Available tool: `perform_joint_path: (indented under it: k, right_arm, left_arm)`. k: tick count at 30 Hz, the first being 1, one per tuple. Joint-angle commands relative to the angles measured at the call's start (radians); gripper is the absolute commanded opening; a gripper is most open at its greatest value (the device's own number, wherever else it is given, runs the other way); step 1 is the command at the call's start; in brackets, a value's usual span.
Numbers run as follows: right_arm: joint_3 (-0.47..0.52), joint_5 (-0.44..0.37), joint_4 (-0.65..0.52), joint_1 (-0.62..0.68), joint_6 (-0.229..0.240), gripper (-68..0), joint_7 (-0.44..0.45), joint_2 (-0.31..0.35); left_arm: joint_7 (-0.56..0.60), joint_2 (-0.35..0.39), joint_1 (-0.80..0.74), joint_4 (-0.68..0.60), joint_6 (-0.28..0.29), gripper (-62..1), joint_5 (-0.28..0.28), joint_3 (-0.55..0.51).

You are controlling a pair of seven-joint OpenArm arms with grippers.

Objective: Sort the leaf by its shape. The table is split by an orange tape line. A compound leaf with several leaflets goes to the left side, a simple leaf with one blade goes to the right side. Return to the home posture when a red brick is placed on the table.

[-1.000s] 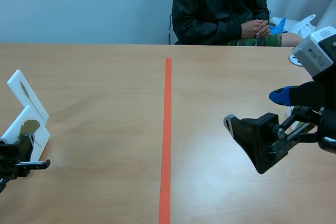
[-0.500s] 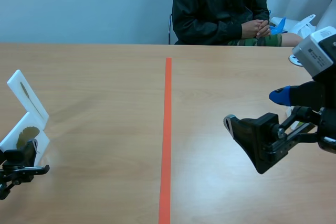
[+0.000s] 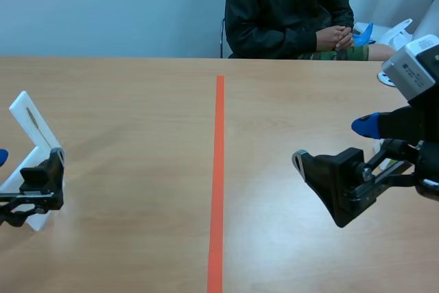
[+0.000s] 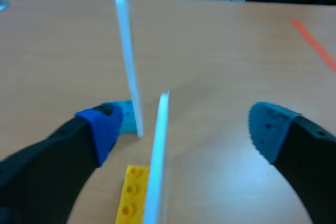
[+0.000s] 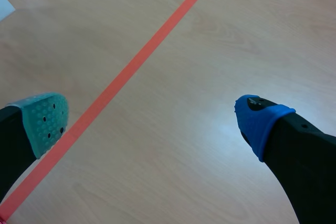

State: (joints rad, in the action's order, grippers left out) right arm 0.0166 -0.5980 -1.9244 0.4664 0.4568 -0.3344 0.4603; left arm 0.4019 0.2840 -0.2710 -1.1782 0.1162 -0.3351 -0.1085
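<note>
Two white cards are seen standing upright on the left side of the bench (image 3: pixel 137 135), well apart from the orange tape line (image 3: pixel 218 169). On the farther card (image 3: pixel 31 123), set in a blue base (image 4: pixel 125 120), a slim dark leaf (image 3: pixel 33 119) is shown. The nearer card (image 4: pixel 157 156) is set in a yellow studded base (image 4: pixel 134 195), between the spread fingers of the left gripper (image 4: pixel 181 124) and untouched by them. Its leaf cannot be made out.

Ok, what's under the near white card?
A yellow brick sits at the base of the near card, inside the open left gripper. Where card and brick join is out of view, so I can't tell how it is held.
</note>
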Motion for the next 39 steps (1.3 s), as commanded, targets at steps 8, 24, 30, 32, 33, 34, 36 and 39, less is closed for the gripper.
perform_joint_path:
  k: [8, 24, 30, 32, 33, 34, 36, 39]
  right_arm:
    - [0.0, -0.007, -0.003, 0.002, 0.0, 0.4, 0.019, 0.011]
    - [0.0, 0.0, -0.003, 0.002, 0.0, 0.4, 0.019, 0.011]
    - [0.0, 0.0, -0.003, 0.002, 0.0, 0.4, 0.018, 0.011]
    - [0.0, -0.001, -0.003, 0.002, 0.0, 0.4, 0.011, 0.011]
    - [0.002, -0.007, -0.005, 0.002, 0.0, 0.4, 0.001, 0.011]
    - [0.004, -0.018, -0.006, 0.003, 0.001, 0.4, -0.008, 0.011]
    - [0.011, -0.031, -0.013, 0.008, 0.004, 0.4, -0.018, 0.011]
    - [0.031, -0.038, -0.035, 0.026, 0.005, 0.4, -0.02, 0.011]
  left_arm:
    - [-0.02, 0.098, -0.197, -0.329, 0.15, 1.4, -0.013, -0.032]
    - [-0.398, 0.116, -0.379, -0.727, 0.389, 1.4, -0.051, 0.019]
    - [-0.407, 0.116, -0.351, -0.724, 0.294, 1.4, -0.035, 0.103]
    - [-0.42, 0.116, -0.335, -0.722, 0.26, 1.4, -0.035, 0.122]
    - [-0.43, 0.116, -0.326, -0.718, 0.252, 1.4, -0.035, 0.129]
    - [-0.438, 0.116, -0.318, -0.713, 0.243, 1.4, -0.035, 0.134]
    - [-0.453, 0.116, -0.307, -0.706, 0.232, 1.4, -0.035, 0.142]
    - [-0.453, 0.116, -0.302, -0.7, 0.23, 1.4, -0.035, 0.142]
